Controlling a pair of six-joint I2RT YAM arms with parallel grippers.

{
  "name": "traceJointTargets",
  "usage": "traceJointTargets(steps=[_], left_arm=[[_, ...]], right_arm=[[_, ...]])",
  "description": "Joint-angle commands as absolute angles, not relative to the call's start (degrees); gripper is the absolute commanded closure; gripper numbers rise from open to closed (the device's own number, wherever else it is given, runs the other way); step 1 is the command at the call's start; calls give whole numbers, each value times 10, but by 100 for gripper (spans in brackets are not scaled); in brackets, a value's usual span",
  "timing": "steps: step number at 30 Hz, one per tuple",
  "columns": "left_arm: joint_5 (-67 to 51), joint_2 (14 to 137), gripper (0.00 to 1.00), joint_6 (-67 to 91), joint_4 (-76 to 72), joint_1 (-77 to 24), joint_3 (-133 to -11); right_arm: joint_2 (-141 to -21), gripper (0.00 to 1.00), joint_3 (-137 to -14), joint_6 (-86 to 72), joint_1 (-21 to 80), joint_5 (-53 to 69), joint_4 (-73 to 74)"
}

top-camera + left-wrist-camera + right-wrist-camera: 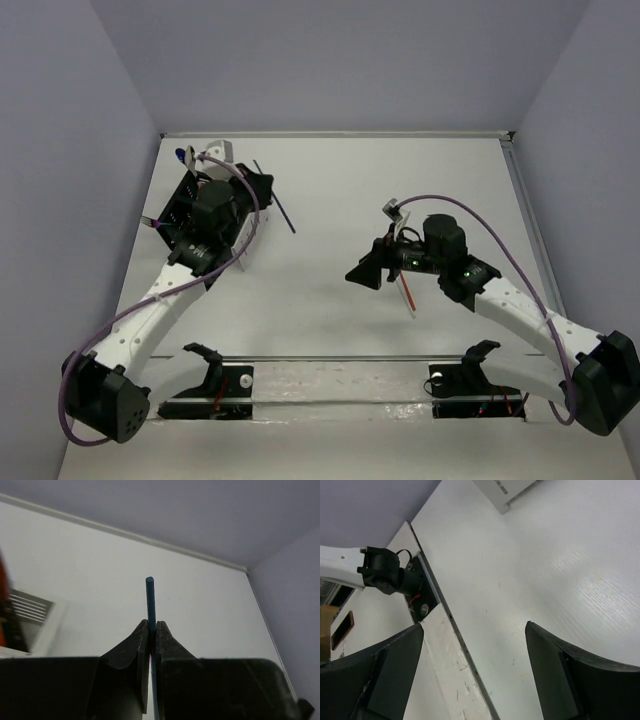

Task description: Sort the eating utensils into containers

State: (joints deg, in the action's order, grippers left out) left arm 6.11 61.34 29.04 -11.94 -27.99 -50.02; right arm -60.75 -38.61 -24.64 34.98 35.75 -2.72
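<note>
My left gripper (263, 184) is shut on a thin dark blue stick (282, 212), which shows between its fingertips in the left wrist view (150, 600) and is held above the table beside the containers. The black caddy (178, 212) and the white caddy (216, 150) stand at the far left, partly under the left arm; the white one's slotted wall shows in the left wrist view (30, 611). A blue utensil (186, 156) sticks out by them. My right gripper (364, 272) is open and empty (474, 627) over bare table. An orange stick (407, 292) lies under the right wrist.
A metal rail (330, 358) with two black brackets runs along the near edge. Grey walls close the table on the left, back and right. A corner of the white caddy (506, 491) shows at the top of the right wrist view.
</note>
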Motion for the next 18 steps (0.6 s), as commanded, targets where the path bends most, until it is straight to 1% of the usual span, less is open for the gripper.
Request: traceJointTargets(steps=[1,3,5,7,16,17,18], left_arm=[[165,570,100,228,-74,-189,-541],[216,582,100,182,-71,-158,-559],[242,593,100,160,-79,-139,-569],[247,606,100,142,-102,-111,-564],[295,666,100,111,-190,-79,-529],[296,670,100,108,-198,-79,-521],[296,678,100,105,-211,-74,-518]], right_arm=[[-585,12,-345,-247,355,343,-75],[-577,12,-329,-256,355,327,-99],[-565,12,-309,-260,355,301,-118],[-559,12,-292,-265,355,285,-134],[-550,13,-262,-269,355,218,-122],[-546,13,-259,-269,355,205,-117],[-536,14,-257,-274,355,164,-97]])
